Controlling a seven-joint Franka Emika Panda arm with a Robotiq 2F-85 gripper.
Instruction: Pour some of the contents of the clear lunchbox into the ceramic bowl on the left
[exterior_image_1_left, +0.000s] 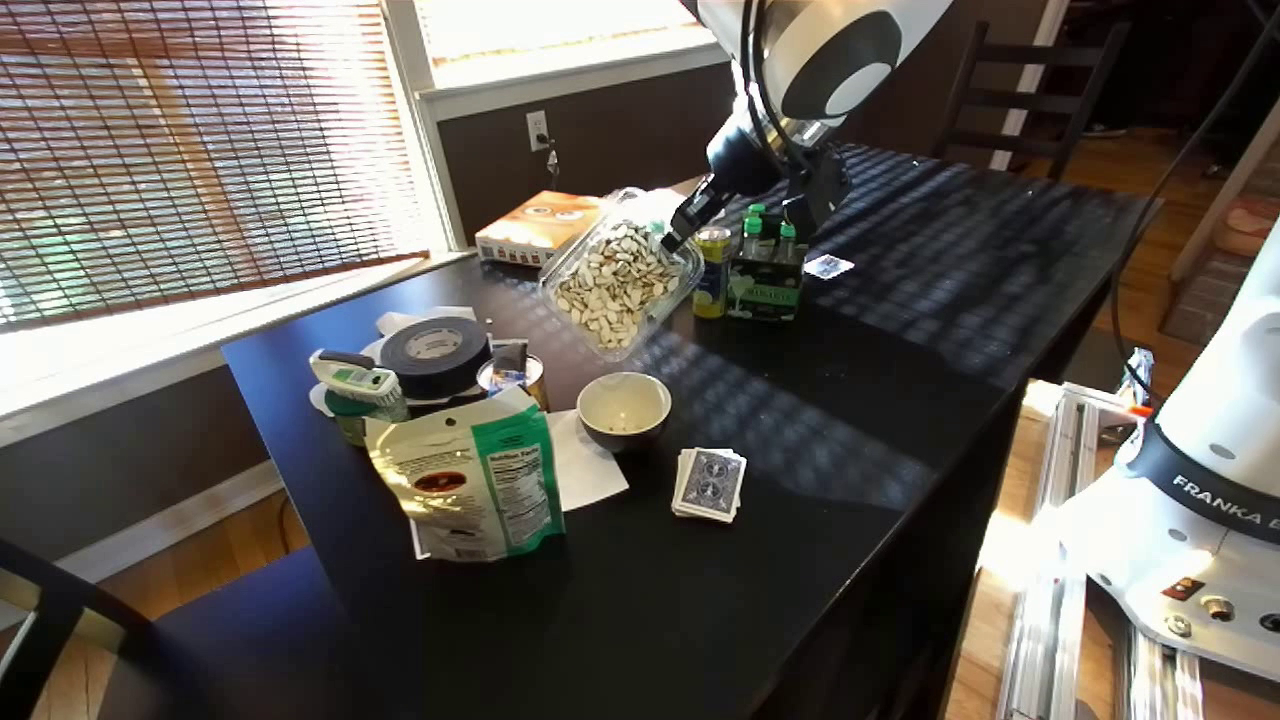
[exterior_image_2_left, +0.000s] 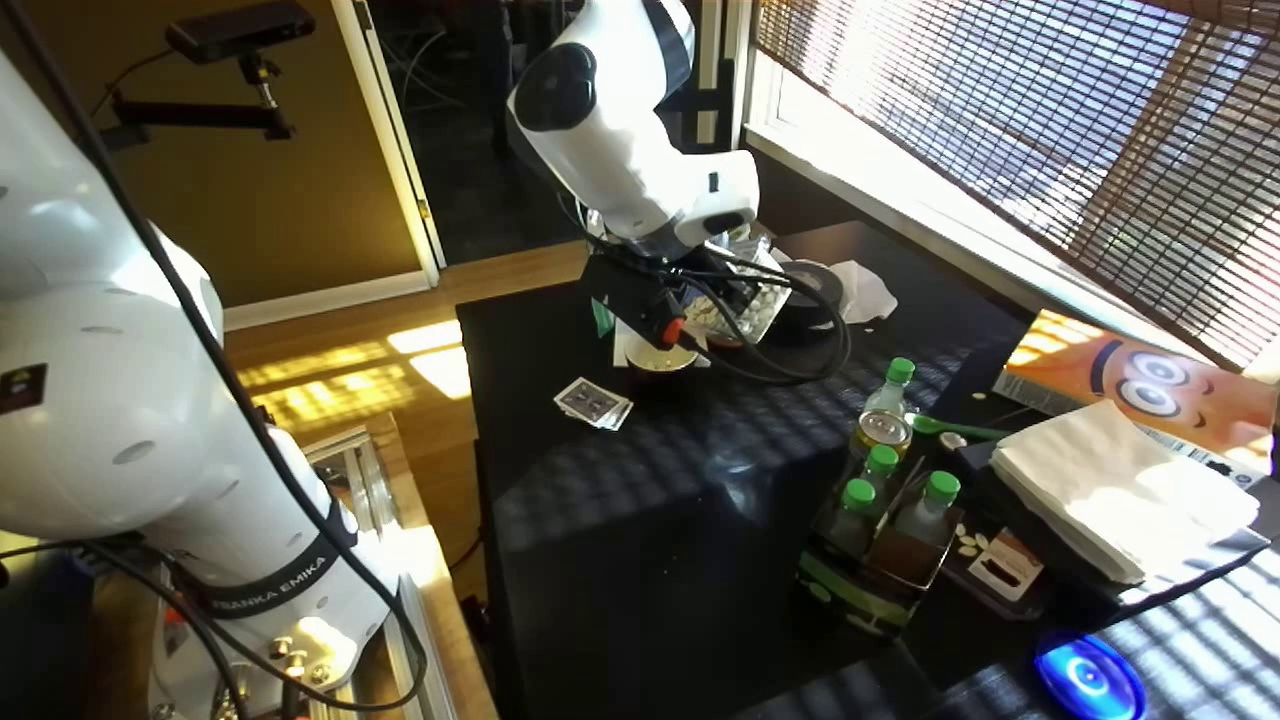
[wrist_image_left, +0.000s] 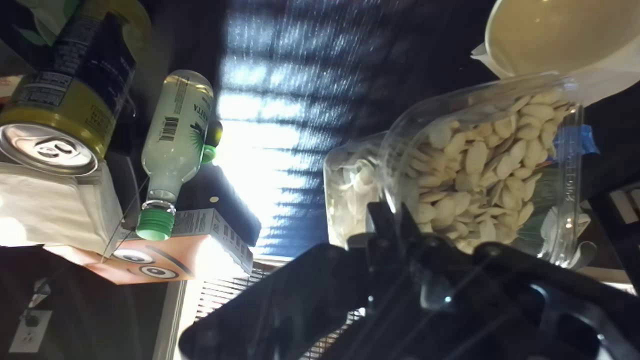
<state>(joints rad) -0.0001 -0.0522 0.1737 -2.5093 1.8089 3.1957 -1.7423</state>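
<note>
The clear lunchbox (exterior_image_1_left: 683, 292), filled with pale beige seed-like pieces (exterior_image_1_left: 618, 285), is held in the air, tilted. My gripper (exterior_image_1_left: 675, 238) is shut on its edge; in the wrist view the fingers (wrist_image_left: 392, 217) pinch the clear plastic wall. The lunchbox (wrist_image_left: 572, 170) and contents (wrist_image_left: 480, 175) fill the right of the wrist view. In an exterior view the lunchbox (exterior_image_2_left: 772, 305) is partly hidden by the arm and cables. The ceramic bowl (exterior_image_1_left: 648, 388), cream inside, stands on the dark table below and nearer that camera. It also shows in the other views (exterior_image_2_left: 662, 362) (wrist_image_left: 560, 35).
A green-white pouch (exterior_image_1_left: 460, 490), a black tape roll (exterior_image_1_left: 436, 355) and a brush (exterior_image_1_left: 360, 378) stand near the bowl. A card deck (exterior_image_1_left: 710, 483) lies beside it. A yellow can (exterior_image_1_left: 712, 280), green-capped bottles (exterior_image_1_left: 765, 285) and an orange box (exterior_image_1_left: 540, 225) stand behind.
</note>
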